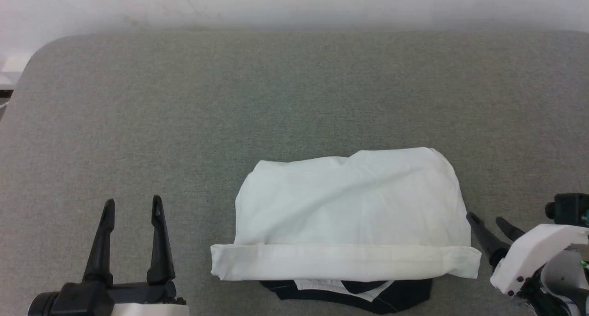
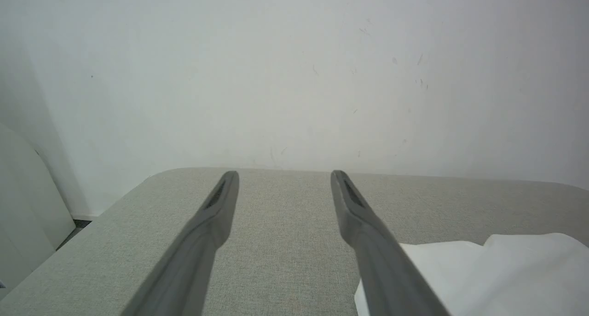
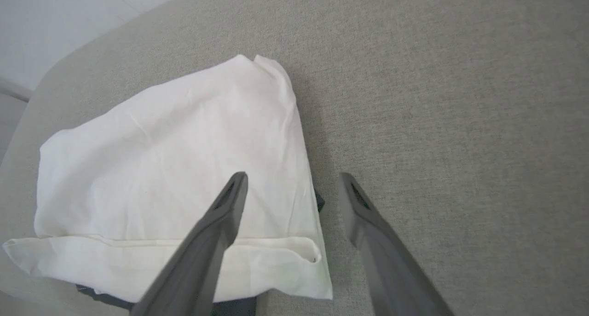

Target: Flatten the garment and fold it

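Grey woven fabric covers the tabletop (image 1: pixel 294 100), which has a white wall (image 1: pixel 294 3) behind it. The garment (image 1: pixel 349 205) lies folded on the near half, a bit right of centre: a white bundle, roughly rectangular, lightly wrinkled. A hem band (image 1: pixel 345 261) runs across its near edge. Black fabric (image 1: pixel 395 297) pokes out from under that band, with a white strip (image 1: pixel 317 284) on it. It may be a label, but any writing is too small to read.

The left gripper (image 1: pixel 133 200) is at lower left with its fingers spread wide, holding nothing, well apart from the shirt. The right gripper (image 1: pixel 484 217) is just beside the shirt's right edge. In the right wrist view its fingers (image 3: pixel 221 224) are also spread wide and empty, one of them over the cloth.
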Available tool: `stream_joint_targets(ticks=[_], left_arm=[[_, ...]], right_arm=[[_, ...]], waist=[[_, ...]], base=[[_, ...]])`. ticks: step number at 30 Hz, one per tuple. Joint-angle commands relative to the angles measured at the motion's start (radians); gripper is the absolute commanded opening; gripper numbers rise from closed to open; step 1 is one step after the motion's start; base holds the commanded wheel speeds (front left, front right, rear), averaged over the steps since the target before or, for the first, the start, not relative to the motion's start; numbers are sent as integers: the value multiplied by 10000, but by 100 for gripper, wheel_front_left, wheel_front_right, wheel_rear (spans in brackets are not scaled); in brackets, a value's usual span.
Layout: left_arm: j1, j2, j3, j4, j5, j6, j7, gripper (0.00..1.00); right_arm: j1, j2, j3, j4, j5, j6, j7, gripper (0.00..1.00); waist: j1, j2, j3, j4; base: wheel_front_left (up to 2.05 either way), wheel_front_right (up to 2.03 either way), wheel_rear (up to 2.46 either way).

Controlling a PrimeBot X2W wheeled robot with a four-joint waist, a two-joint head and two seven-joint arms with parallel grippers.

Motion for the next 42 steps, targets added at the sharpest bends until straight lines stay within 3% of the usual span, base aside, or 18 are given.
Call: stream_joint_targets(ticks=[1,12,24,25,26,27,28,35,42], left_arm=[[68,-44,41,13,99,-72,-45,100],[-291,-708,419,164,349,-1271,-46,100],[-510,-1268,751,432,419,-2067,-47,100],[-541,-1311,767,461,431,-2125,-47,100],[-570,-1352,783,493,444,-2178,-47,100],[-596,-1386,799,530,459,-2231,-47,100],[-620,-1419,816,568,472,-2283,-47,100],[-501,-1545,1038,788,576,-2505,-47,100],[-206,-1736,1181,896,625,-2627,-47,100]], right_arm=[[-156,24,27,55,-80,-6,16,100],[-982,-410,123,1280,-664,-6,82,100],[-1105,-595,1020,2042,-379,-6,1343,100],[-1151,-553,958,2132,-399,-6,1355,89],[-1219,-522,915,2209,-443,-6,1322,47],[-1295,-489,831,2284,-500,-6,1231,15],[-1367,-455,739,2372,-577,-6,1136,0],[-1645,-281,291,2642,-797,-6,655,0],[-1691,-266,-859,2488,-985,-6,391,0]], waist=[[0,0,124,125],[0,0,980,845],[0,0,1386,1163],[0,0,1385,1174],[0,0,1376,1184],[0,0,1358,1190],[0,0,1318,1196],[0,0,807,1067],[0,0,268,806]], base=[[0,0,0],[0,0,0],[0,0,0],[0,0,0],[0,0,0],[0,0,0],[0,0,0],[0,0,0],[0,0,0]])
